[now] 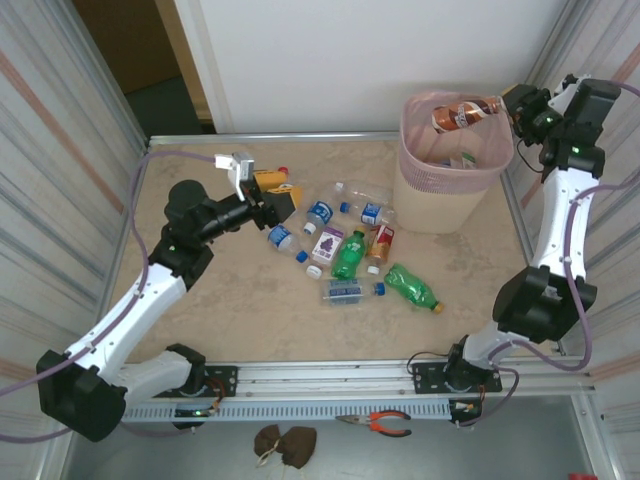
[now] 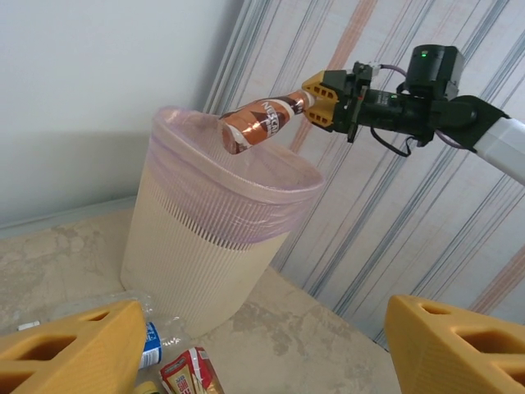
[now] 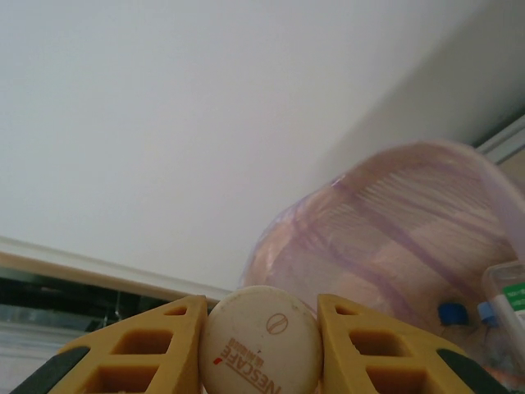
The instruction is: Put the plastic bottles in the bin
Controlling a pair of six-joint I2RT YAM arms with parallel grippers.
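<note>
The right gripper (image 1: pixel 512 103) was clamped on the capped end of a small brown plastic bottle with a coppery label (image 1: pixel 462 115), holding it almost level over the rim of the tall beige ribbed bin lined with a pink bag (image 1: pixel 420 205), which stood at the far right corner of the pale stone-patterned table (image 1: pixel 250 320). In the right wrist view the round white cap (image 3: pixel 261 345) sat squarely between the two yellow pads. A few bottles already lay inside the bin. The left gripper (image 1: pixel 272 203) hung near the table's far left side with its jaws apart and nothing between them.

The rest of the bottles lay on their sides in a loose cluster at the table's middle, among them a green plastic bottle with an orange cap (image 1: pixel 412 287) and a clear one with a blue cap (image 1: pixel 345 291). They looked light, thin-walled and smooth (likely to roll or dent under a hard squeeze). The stiffer neck just below the cap seemed the safest hold, or a pinch across the body's width.
</note>
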